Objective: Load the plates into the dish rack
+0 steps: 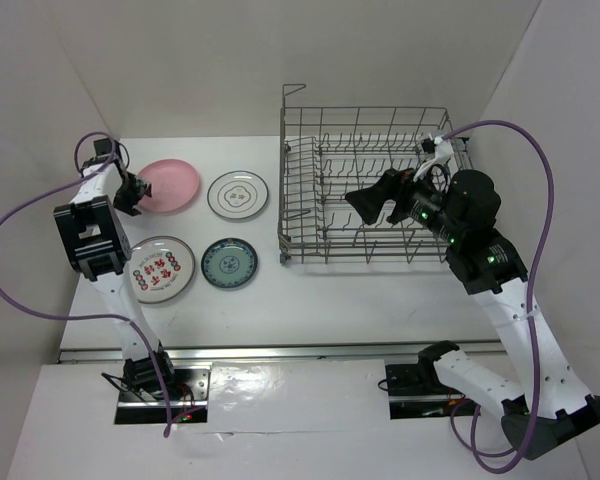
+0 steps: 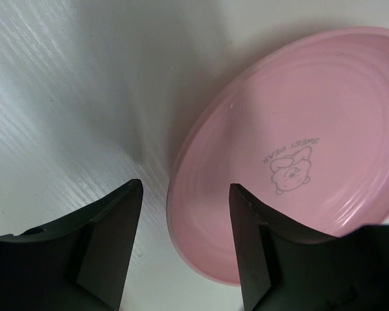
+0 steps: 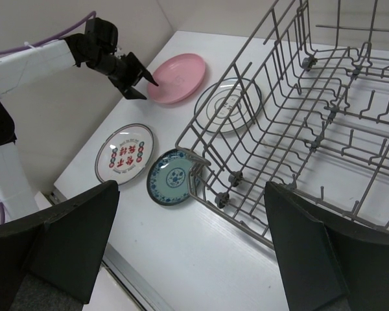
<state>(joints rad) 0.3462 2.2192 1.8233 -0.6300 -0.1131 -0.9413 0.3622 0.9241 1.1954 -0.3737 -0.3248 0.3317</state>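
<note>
Pink round plate [image 2: 311, 129], upper left of overhead view: near rim inside half-open left gripper [image 2: 186, 188], unclamped; right gripper [image 3: 191, 188] wide, over grey wire dish rack [image 1: 330, 258].

- Round pink plate [image 2: 298, 129]: faint grey "SWEET DEAR" printed over a small cartoon animal, seen upside down
- Round white plate with red pattern [image 3: 124, 153]: red characters, too small to read

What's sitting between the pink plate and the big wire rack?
The white plate with the dark rim lies between the pink plate and the dish rack. The top external view shows this most clearly, and the right wrist view shows it too.
</note>
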